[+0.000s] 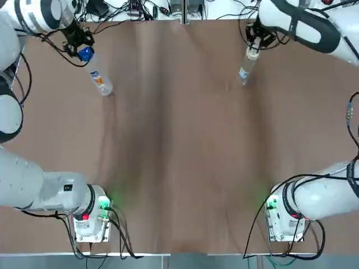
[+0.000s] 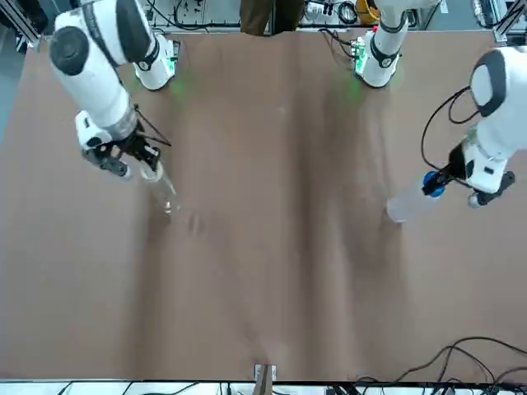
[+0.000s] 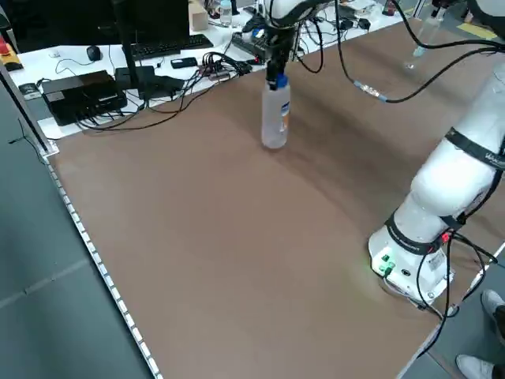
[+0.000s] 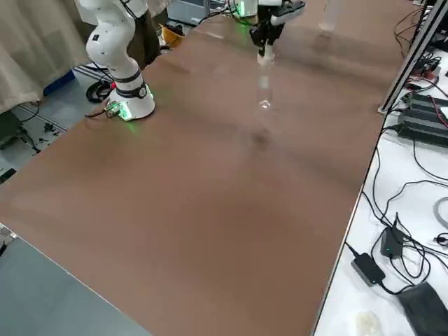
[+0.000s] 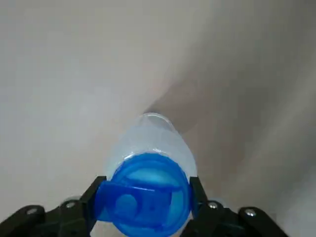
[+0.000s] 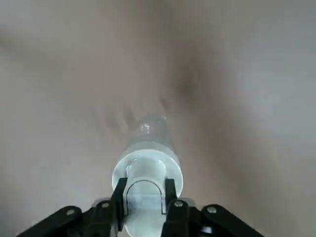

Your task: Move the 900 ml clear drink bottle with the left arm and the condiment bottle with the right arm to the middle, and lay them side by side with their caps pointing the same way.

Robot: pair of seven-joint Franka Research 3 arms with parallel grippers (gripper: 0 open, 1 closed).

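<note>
The left gripper (image 1: 84,53) clamps the drink bottle (image 1: 100,81) by its blue cap (image 5: 148,192) at the table's (image 1: 179,157) far left. The right gripper (image 1: 254,49) clamps the condiment bottle (image 1: 245,68) by its white cap (image 6: 144,173) at the far right. Both bottles look light and thin-walled, so the stiff caps are probably the safest hold, though the bodies may swing.

A broad brown table (image 1: 179,140) fills the middle of the room. Beyond its far edge, a white desk (image 3: 63,63) carries a keyboard (image 3: 162,49), a mouse (image 3: 94,53) and tangled black cables (image 3: 213,65). Grey floor (image 3: 39,260) lies beside the table, and a beige curtain (image 4: 28,49) hangs at one side.
</note>
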